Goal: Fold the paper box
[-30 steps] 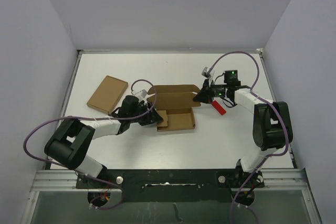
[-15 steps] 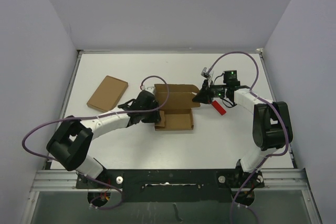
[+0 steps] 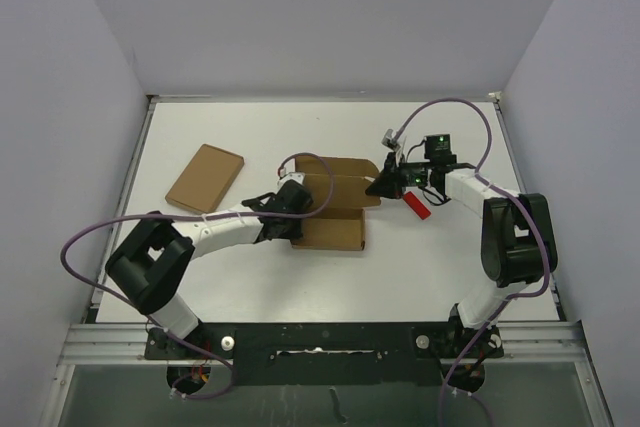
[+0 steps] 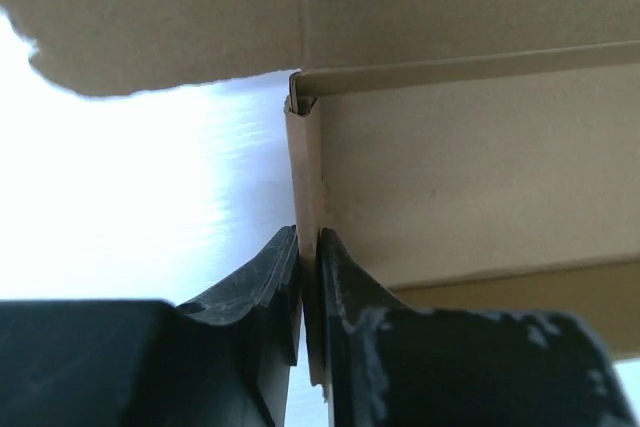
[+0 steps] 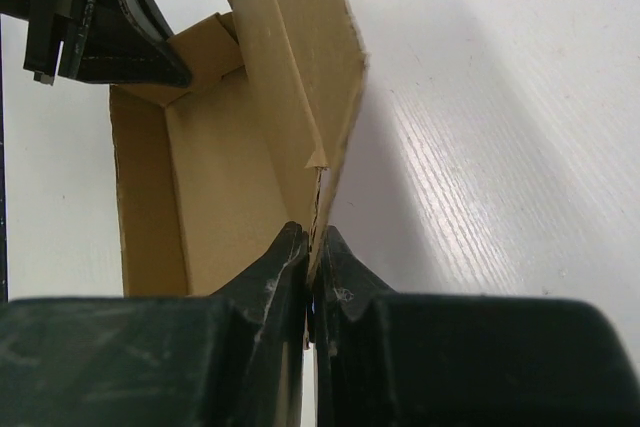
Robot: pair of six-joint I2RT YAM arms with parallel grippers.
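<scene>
Our left claw pinches the thin upright wall at the left end of the paper box, which lies in the middle of the desk. Our right claw is closed on the right edge of its lid. To fold well, we should hold firmly and turn each wall along its crease, without dragging the box.

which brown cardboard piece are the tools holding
The paper box mid-table, with raised walls: the left tool and right tool each pinch an edge. The flat cardboard rectangle at far left lies untouched.
</scene>
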